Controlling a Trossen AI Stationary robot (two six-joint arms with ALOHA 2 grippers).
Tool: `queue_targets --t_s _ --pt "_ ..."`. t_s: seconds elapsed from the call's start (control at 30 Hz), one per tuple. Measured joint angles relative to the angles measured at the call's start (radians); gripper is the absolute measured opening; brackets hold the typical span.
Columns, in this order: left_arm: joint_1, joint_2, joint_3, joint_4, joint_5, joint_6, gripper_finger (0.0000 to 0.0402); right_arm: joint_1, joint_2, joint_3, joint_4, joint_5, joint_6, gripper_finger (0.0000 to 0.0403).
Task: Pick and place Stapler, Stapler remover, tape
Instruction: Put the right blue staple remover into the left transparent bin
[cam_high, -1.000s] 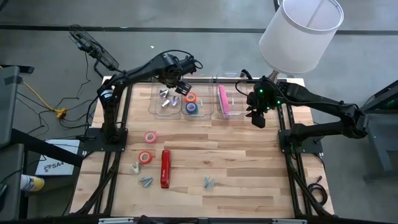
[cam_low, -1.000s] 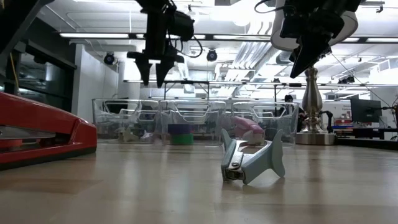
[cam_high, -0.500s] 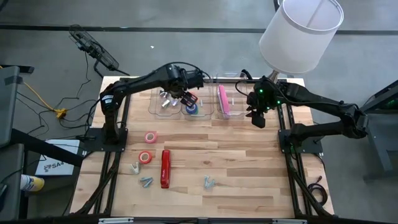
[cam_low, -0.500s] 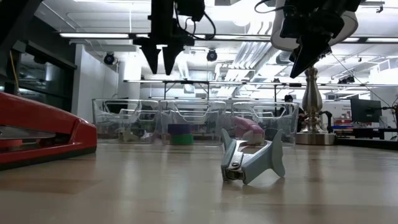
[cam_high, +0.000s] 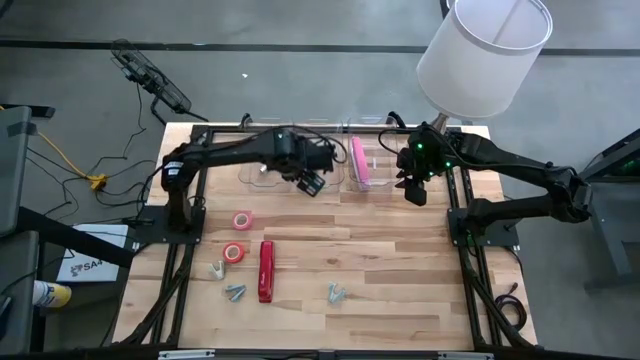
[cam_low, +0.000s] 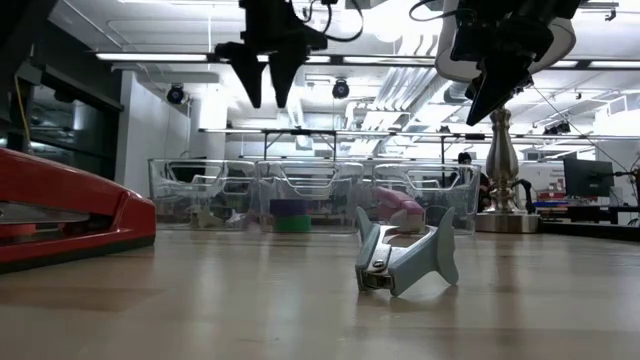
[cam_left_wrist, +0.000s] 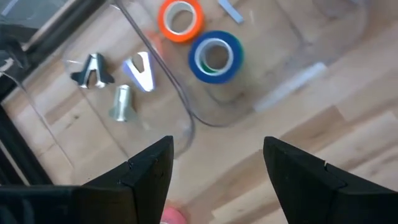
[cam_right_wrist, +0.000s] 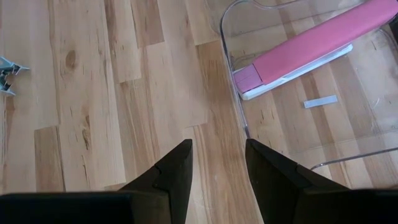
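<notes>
Two ring-shaped tape rolls, one orange (cam_left_wrist: 181, 19) and one blue (cam_left_wrist: 215, 56), lie inside a clear plastic bin (cam_left_wrist: 292, 81) just ahead of the left fingers (cam_left_wrist: 147, 171), which stand apart and empty over the bin's near edge, the arm stretched level across the table (cam_high: 400, 260). The left wrist view shows three silvery metal staple removers (cam_left_wrist: 118, 78) in the neighbouring bin. The right fingers (cam_right_wrist: 171, 173), parted and empty, hover beside the bin holding a glossy pink stapler (cam_right_wrist: 305, 50). Overhead, a red stapler (cam_high: 266, 270) lies well to the near side of both.
</notes>
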Motion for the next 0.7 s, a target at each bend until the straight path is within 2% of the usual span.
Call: queue_targets --t_s 0.7 --pt "-0.236 0.0 0.0 0.013 0.004 -0.274 0.0243 0.0 0.0 0.0 0.0 0.0 0.0 0.014"
